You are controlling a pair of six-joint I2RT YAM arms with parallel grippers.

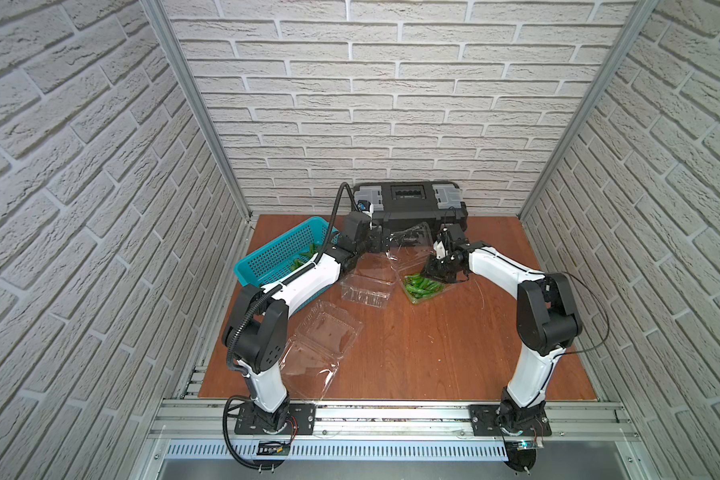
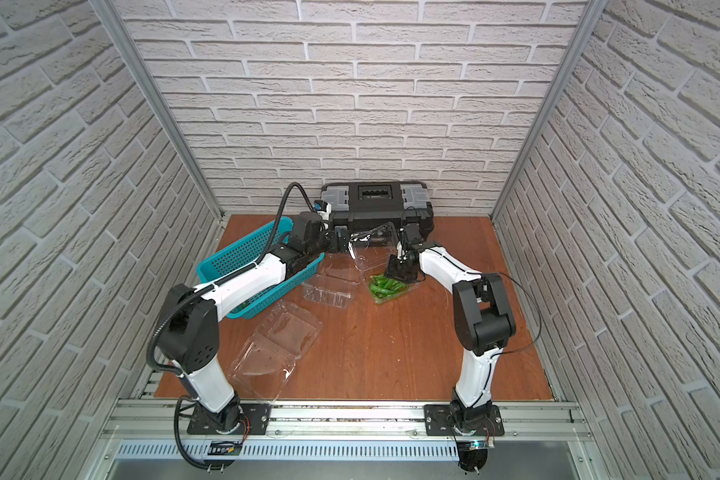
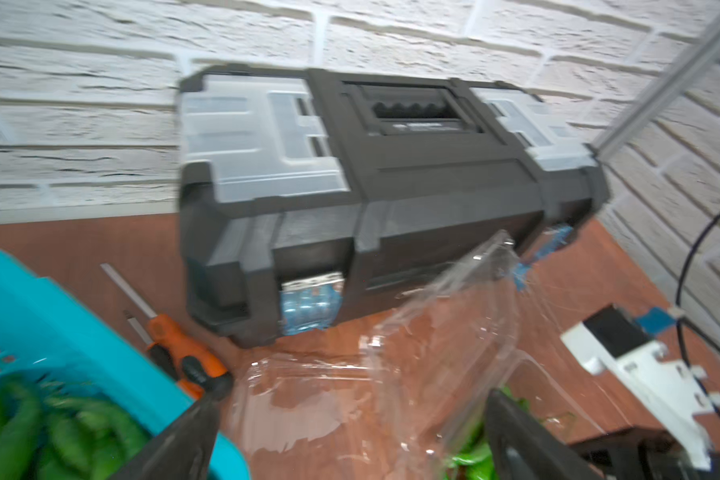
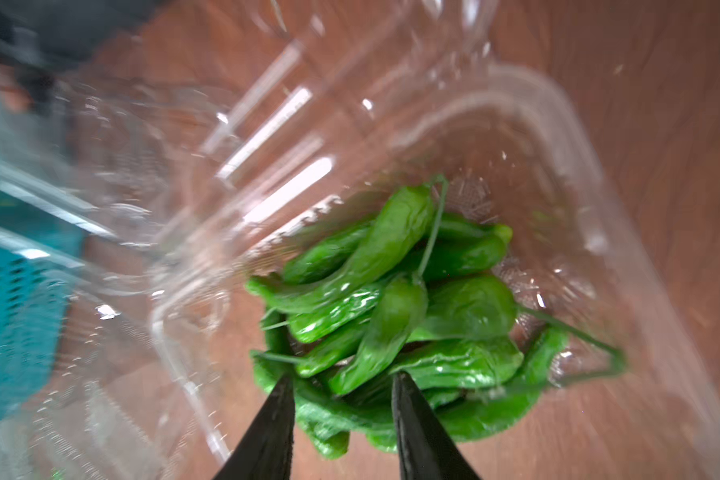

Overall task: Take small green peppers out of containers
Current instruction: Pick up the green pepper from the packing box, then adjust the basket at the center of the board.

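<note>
Both unclamped: my left gripper (image 3: 354,399) spread wide; right gripper (image 4: 341,376) half-spread, straddling small green peppers (image 4: 391,299) in open container (image 4: 578,145).

Carrying surface: a reddish-brown wooden table (image 1: 433,353). Directly beneath the right gripper (image 4: 342,378) a first clear container (image 4: 537,137) rested on the board, its lid raised. A second clear container (image 1: 366,286) lay just beside that gripper, toward the left arm. Beyond the left gripper (image 1: 383,242), against the back wall, stood a black toolbox (image 1: 408,203). A teal basket (image 1: 275,253) sat on that gripper's outer side, and an orange-and-black screwdriver (image 3: 184,353) lay between basket and toolbox. A third clear container (image 1: 321,345), opened flat, lay well back from both grippers; its near flap appeared to reach the table's front edge.
</note>
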